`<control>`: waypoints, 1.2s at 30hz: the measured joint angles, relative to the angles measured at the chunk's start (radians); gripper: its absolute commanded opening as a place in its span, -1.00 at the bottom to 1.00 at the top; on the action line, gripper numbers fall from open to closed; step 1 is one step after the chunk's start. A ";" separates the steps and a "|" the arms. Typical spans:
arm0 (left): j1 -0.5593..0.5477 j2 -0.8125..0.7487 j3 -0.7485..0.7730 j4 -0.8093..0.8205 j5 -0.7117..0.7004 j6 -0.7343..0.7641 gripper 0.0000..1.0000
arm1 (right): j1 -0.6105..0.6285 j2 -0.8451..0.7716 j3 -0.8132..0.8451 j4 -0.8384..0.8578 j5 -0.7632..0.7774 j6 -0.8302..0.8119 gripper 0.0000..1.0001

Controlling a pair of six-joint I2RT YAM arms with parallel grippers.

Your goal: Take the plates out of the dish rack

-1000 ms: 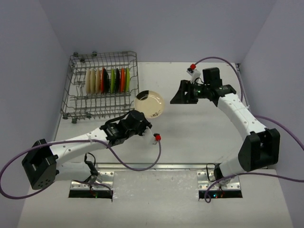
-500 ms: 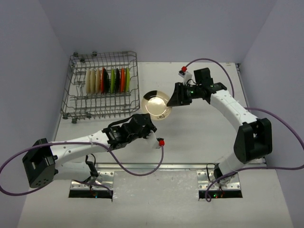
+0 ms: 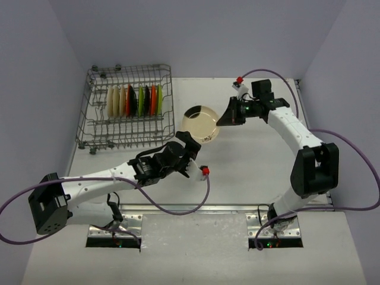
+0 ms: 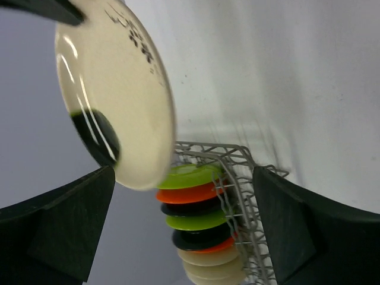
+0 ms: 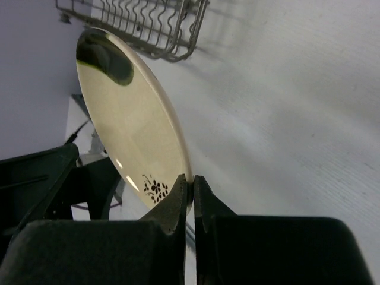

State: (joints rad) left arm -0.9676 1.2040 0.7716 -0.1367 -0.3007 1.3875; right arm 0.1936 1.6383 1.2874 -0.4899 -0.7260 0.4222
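Cream plate [image 3: 200, 123] is out of the rack [image 3: 119, 132]. It hangs in the air over the bench [image 3: 249, 172], just right of the rack's right side and apart from its wire. The plate is tilted, with its face turned partly up toward the top camera. The right wrist view sees it nearly edge-on.

Right jaws are clamped on the plate's right rim, next to a small flower print [image 5: 155, 187]. In the right wrist view we see both tips pressed onto the thin edge.

Left jaws stand wide apart just below the plate, one finger [image 4: 59, 231] on each side of the view. The plate's lower rim lies near the left-hand finger; we cannot tell whether they touch.

The other plates [image 3: 134, 101] stand on edge in one row in the rear half of the rack. From the left we read cream, then orange, black, lime, black, orange, lime. The last lime plate is just beside the rack's right wire side.

The rack sits at the far left corner of the bench, close to the left wall [image 3: 35, 89]. The right arm [image 3: 297, 139] reaches in from the right. Between the rack and that arm, and forward toward the arm bases, we see open white bench.
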 measured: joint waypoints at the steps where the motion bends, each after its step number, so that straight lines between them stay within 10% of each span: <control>1: 0.009 0.000 0.027 -0.020 0.004 -0.043 1.00 | -0.042 0.014 0.018 0.003 -0.007 0.014 -1.00; 11: 0.470 0.146 0.519 -0.144 0.115 -0.666 1.00 | -0.468 0.270 0.241 0.069 0.122 0.148 -1.00; 19: 0.909 0.365 0.753 -0.312 0.335 -1.089 0.98 | -0.529 0.501 0.339 0.099 0.243 0.213 -1.00; 26: 1.079 0.476 0.769 -0.379 0.421 -1.236 0.82 | -0.532 0.600 0.369 0.104 0.296 0.227 -0.99; 36: 1.156 0.557 0.774 -0.391 0.470 -1.309 0.33 | -0.532 0.647 0.397 0.124 0.308 0.228 -0.15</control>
State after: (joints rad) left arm 0.1883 1.7608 1.5457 -0.5282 0.1694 0.0783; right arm -0.3382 2.2849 1.6840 -0.3662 -0.4178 0.6501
